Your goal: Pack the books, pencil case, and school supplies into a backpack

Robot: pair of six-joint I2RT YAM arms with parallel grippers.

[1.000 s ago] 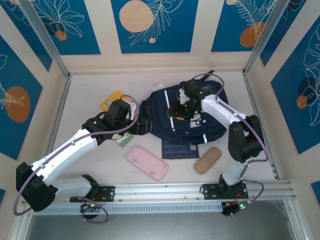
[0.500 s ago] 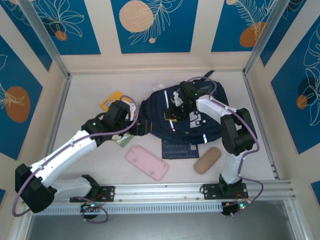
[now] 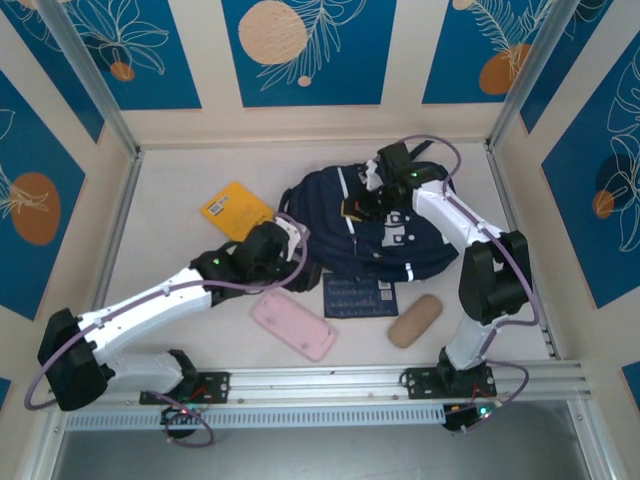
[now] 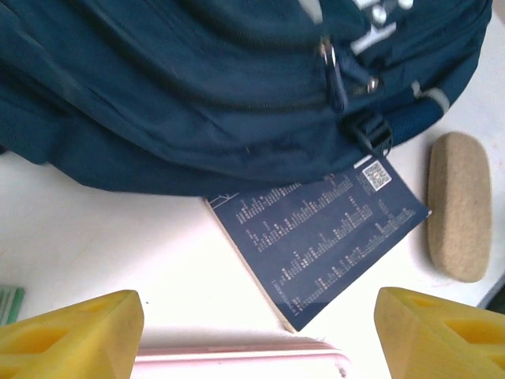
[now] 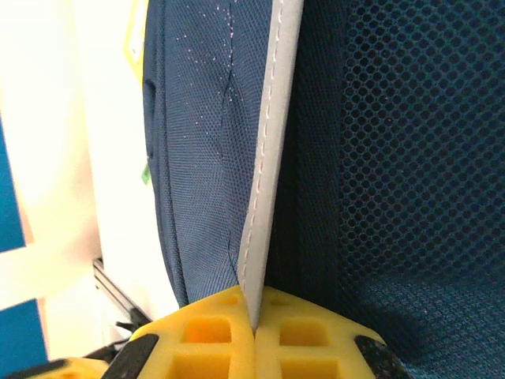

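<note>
The navy backpack (image 3: pixel 385 235) lies in the middle of the table. My right gripper (image 3: pixel 362 203) is over its far left part, shut on the pack's grey-edged fabric strip (image 5: pixel 272 158); the right gripper (image 5: pixel 254 316) has its pads pressed together on it. My left gripper (image 3: pixel 298 262) hangs open at the pack's near left side, above bare table. In the left wrist view the open left gripper (image 4: pixel 256 339) frames a navy book (image 4: pixel 323 229) lying flat beside the backpack (image 4: pixel 197 87). A yellow-orange book (image 3: pixel 235 208) lies left of the pack. A green packet edge (image 4: pixel 8 304) peeks in.
A pink pencil case (image 3: pixel 293 323) lies near the front, close under my left gripper. A tan oblong case (image 3: pixel 415 320) sits right of the navy book (image 3: pixel 360 296). Walls enclose the table on three sides; a rail (image 3: pixel 330 380) runs along the near edge.
My left arm swung right and nearer, uncovering the yellow-orange book. My right gripper moved back and up, pulling the backpack's fabric with it.
</note>
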